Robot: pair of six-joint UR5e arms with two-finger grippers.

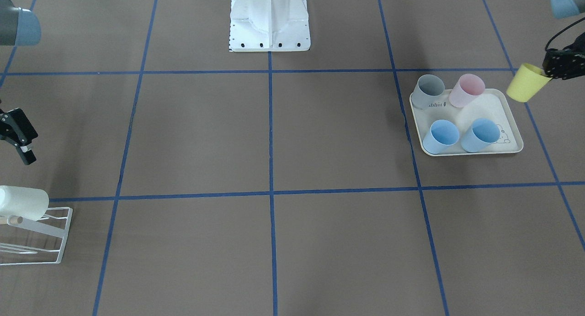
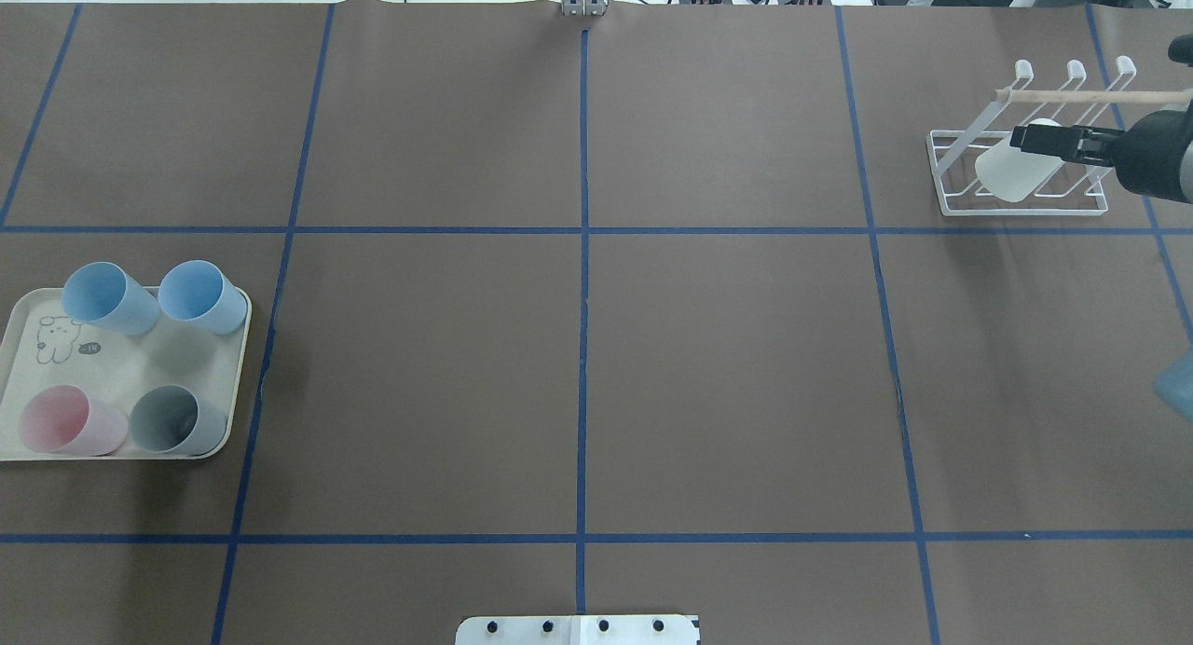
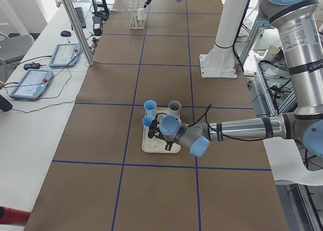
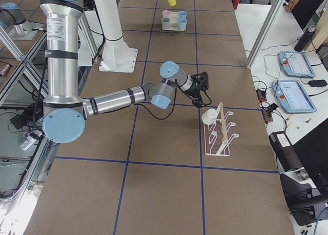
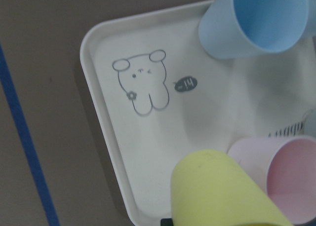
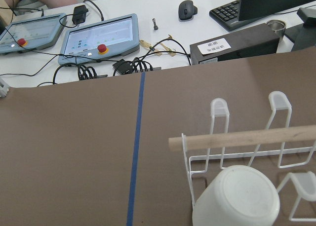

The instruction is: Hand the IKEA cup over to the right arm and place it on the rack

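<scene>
My left claw (image 1: 548, 71) is clamped on the rim of the yellow IKEA cup (image 1: 528, 83) and holds it tilted in the air, just off the corner of the rabbit-print tray (image 1: 484, 108) nearest the pink cup (image 1: 467, 90). So I judge the pick-up done and the hand-over not yet begun.

My right claw (image 2: 1025, 140) looks spread open and holds nothing. It hangs at the far end of the worktop from the tray, over the white wire rack (image 2: 1025, 212), where a white cup (image 2: 1011, 174) already sits.

Next I would bring both arms in over the worktop, roughly midway between tray and rack. I would turn the yellow cup so a free stretch of wall faces my right claw, and my left should let go only once my right has closed.
</scene>
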